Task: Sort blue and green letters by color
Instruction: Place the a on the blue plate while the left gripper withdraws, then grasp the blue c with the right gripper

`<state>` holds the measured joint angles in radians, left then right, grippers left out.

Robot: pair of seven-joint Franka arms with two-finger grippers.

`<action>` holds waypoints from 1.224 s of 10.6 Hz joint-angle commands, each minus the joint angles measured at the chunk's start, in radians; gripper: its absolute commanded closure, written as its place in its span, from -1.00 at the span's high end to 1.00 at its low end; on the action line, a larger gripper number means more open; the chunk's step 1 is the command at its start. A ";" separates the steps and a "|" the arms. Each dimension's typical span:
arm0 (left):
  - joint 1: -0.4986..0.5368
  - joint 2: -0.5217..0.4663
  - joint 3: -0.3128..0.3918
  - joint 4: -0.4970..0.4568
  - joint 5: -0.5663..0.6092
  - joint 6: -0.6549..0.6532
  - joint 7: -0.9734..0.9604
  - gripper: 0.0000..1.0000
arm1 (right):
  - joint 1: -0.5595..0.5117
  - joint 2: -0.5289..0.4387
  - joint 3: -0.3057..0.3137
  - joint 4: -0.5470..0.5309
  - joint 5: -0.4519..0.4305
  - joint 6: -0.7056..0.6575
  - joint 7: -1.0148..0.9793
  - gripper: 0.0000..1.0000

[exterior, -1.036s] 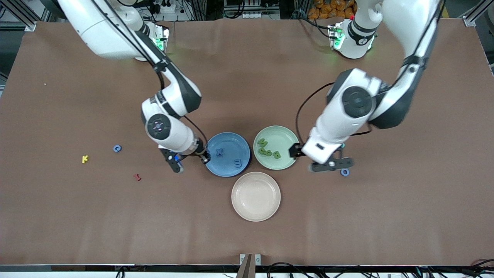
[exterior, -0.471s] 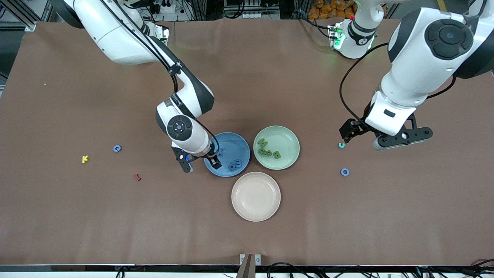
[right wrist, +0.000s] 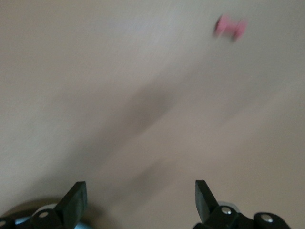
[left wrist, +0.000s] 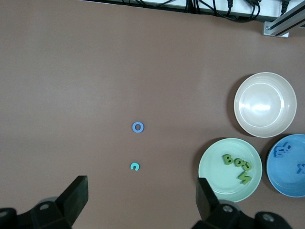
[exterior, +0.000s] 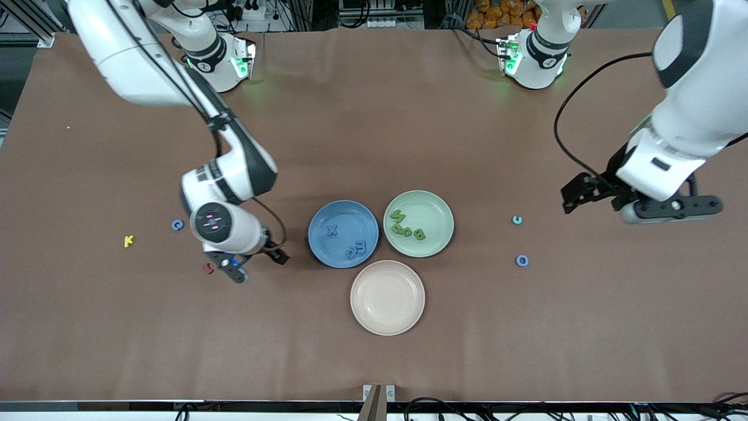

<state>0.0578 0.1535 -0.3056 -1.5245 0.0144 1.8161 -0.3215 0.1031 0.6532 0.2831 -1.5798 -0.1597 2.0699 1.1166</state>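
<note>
**A:** How are the two pincers standing?

**B:** The right gripper (exterior: 250,264) has its fingers spread wide with nothing between them, and it touches nothing. The right wrist view shows only bare brown table (exterior: 374,362) under it, with the small red letter (right wrist: 230,27) a little way off. In the front view that red letter (exterior: 207,268) lies just beside the gripper, toward the right arm's end of the table.

**A:** And the left one?

**B:** The left gripper (exterior: 634,202) is also spread wide and empty, up in the air over bare table near the left arm's end. The left arm reaches out from its base with the wrist bent downward. The right arm stretches from its base toward the front camera, elbow up, wrist pointing down.

**A:** Where are the letters relative to the pincers?

**B:** A small teal C (exterior: 516,220) and a blue O (exterior: 522,261) lie on the table between the left gripper and the plates. The green plate (exterior: 439,206) holds the green letters (exterior: 407,229); the blue plate (exterior: 320,216) beside it holds a blue X (exterior: 332,230) and two more blue letters (exterior: 361,248). That blue plate sits near the right gripper, toward the table's middle. A blue C (exterior: 177,224) and a yellow K (exterior: 128,240) lie past the right gripper, toward the right arm's end. The pink plate (exterior: 387,327) is empty.
</note>
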 commanded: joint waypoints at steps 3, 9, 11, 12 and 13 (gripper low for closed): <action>0.011 -0.127 0.046 -0.037 -0.039 -0.141 0.022 1.00 | -0.297 -0.210 0.019 -0.351 -0.075 0.192 -0.529 1.00; 0.048 -0.154 0.045 -0.029 -0.059 -0.170 0.028 1.00 | -0.505 -0.210 0.019 -0.549 -0.075 0.404 -0.958 1.00; 0.050 -0.152 0.045 -0.034 -0.057 -0.179 0.033 1.00 | -0.525 -0.207 0.019 -0.575 -0.075 0.406 -1.018 1.00; 0.060 -0.152 0.046 -0.031 -0.057 -0.188 0.042 1.00 | -0.528 -0.207 0.019 -0.585 -0.075 0.407 -1.020 1.00; 0.074 -0.140 0.045 -0.025 -0.057 -0.187 0.041 1.00 | -0.530 -0.205 0.019 -0.588 -0.075 0.407 -1.020 1.00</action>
<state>0.1016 0.0244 -0.2608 -1.5395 -0.0281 1.6431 -0.3132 -0.3971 0.4796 0.2835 -2.1217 -0.2212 2.4697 0.1151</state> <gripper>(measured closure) 0.000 0.000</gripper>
